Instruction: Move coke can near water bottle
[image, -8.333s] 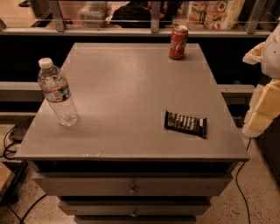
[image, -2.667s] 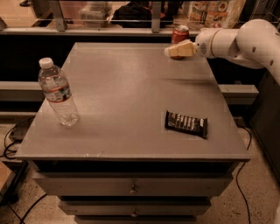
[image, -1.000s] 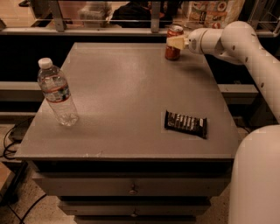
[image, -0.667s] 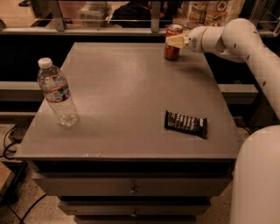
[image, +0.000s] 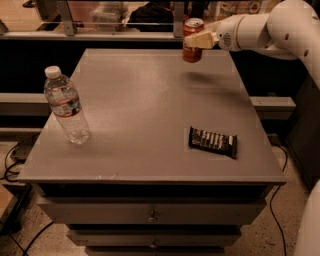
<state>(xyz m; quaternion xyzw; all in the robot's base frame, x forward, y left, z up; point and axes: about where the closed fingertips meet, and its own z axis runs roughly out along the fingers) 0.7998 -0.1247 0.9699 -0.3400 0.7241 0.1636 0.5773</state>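
Apparently high front view; gripper (image: 193, 40) rear.

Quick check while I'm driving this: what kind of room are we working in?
Probably an office snack area or test lab: a grey drawer cabinet as worktop, packaged goods on the ledge behind, cables on speckled flooring. The hand grips the coke can above the far edge.
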